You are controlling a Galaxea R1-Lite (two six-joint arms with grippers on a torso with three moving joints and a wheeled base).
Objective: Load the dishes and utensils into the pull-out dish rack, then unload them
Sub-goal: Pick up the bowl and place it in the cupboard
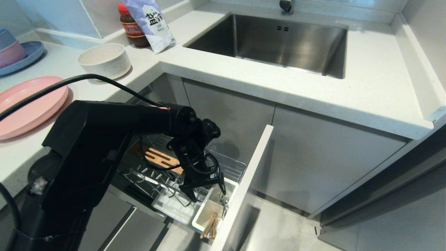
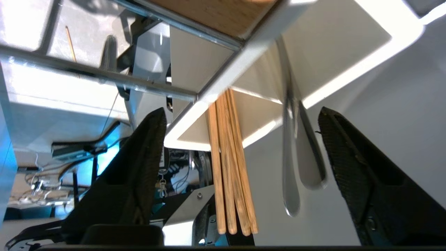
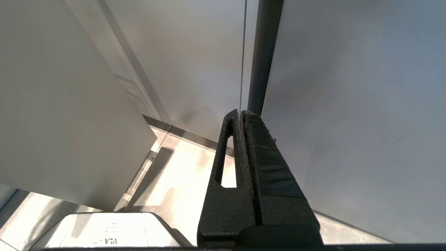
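My left gripper reaches down into the pull-out dish rack and stands open over its white cutlery holder. In the left wrist view the left gripper holds nothing; the wooden chopsticks and the silver fork stand free in the cutlery holder, between the spread fingers. The chopsticks stick out of the holder's near end, the fork beside the pale panel front. The pink plate and the cream bowl sit on the counter. My right gripper is shut on nothing, parked beside a cabinet.
A blue plate with stacked bowls sits at the counter's far left. A sauce jar and a salt bag stand behind the bowl. The steel sink lies to the right. The rack's wooden strip and plate prongs sit under my left arm.
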